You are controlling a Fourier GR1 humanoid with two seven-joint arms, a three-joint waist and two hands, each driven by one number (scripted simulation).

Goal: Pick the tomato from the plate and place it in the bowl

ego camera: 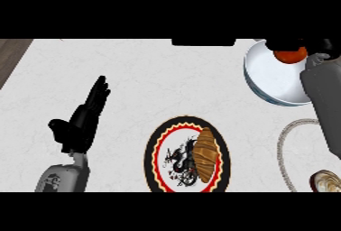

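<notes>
The tomato (290, 56) is orange-red and hangs over the white bowl (269, 79) at the upper right, with my right hand (305, 45) curled round it from above. My right forearm runs down the right edge. The plate (158, 153), with a red, black and cream rim, lies at the bottom centre and bears a croissant (205, 154). My left hand (81, 119) rests open at the left, fingers straight and pointing up, away from the plate.
A second pale round plate's rim (288, 149) shows at the right edge, with a small brown object (326, 181) at the lower right corner. A dark object (203, 42) sits at the counter's far edge. Wooden floor shows at the upper left.
</notes>
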